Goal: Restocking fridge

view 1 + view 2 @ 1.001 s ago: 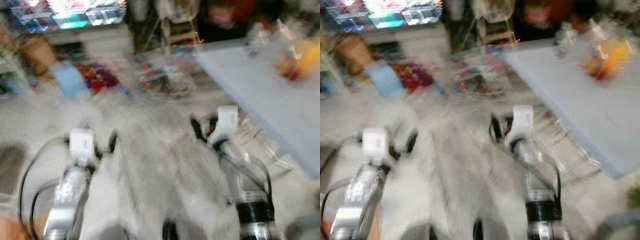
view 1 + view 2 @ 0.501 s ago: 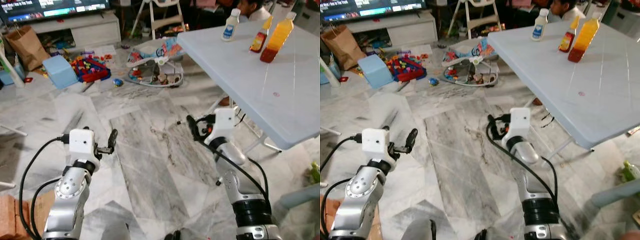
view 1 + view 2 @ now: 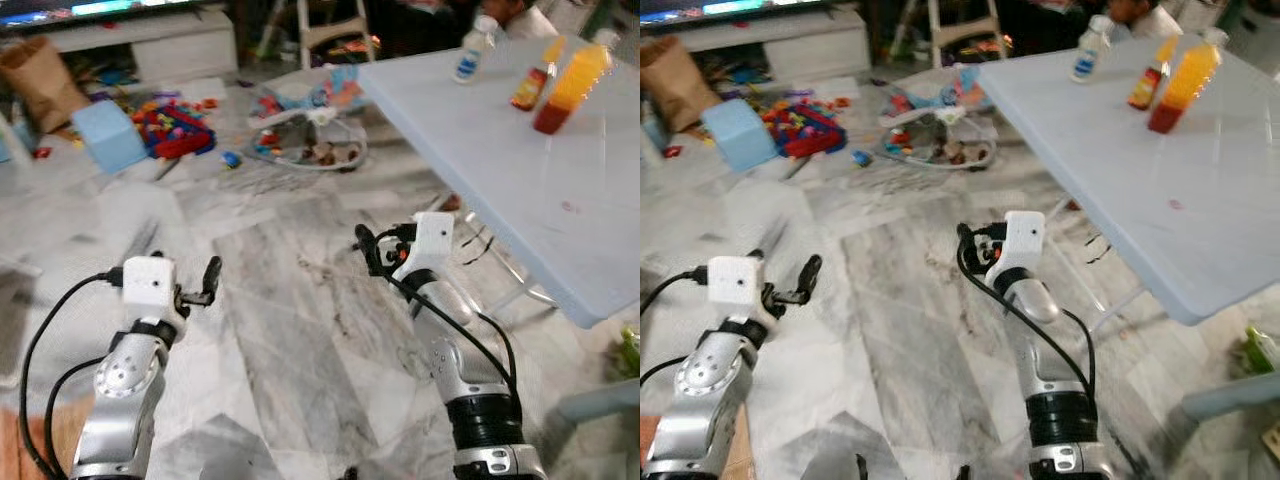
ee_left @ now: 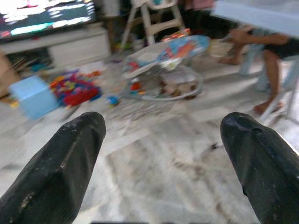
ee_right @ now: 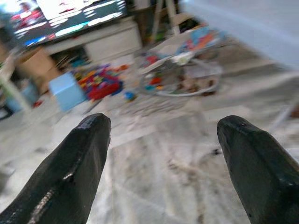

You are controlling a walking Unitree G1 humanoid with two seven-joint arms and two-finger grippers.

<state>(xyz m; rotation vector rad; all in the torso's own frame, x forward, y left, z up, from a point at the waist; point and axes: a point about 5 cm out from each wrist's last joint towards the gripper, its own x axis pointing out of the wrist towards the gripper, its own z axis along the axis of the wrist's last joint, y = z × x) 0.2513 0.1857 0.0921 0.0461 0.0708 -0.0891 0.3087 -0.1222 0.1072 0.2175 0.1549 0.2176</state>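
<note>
Standing on the white bench [image 3: 520, 170] to the robot's right are an orange juice bottle [image 3: 570, 88], a sauce bottle [image 3: 530, 86] and a white bottle [image 3: 470, 55]. Left gripper [image 3: 205, 280] and right gripper [image 3: 365, 248] hang spread and empty over the marble floor [image 3: 290, 330].

Layout. Counter [image 3: 520, 180] at right, extending forward; on its far end stand three bottles: one [image 3: 470, 55] leftmost, a second [image 3: 528, 85] and a third [image 3: 570, 85] to its right. On the floor [image 3: 290, 330], behind: baby bouncer [image 3: 310, 125] left of the counter, toy pile [image 3: 170, 125] further left, box [image 3: 103, 135] beside it.
</note>
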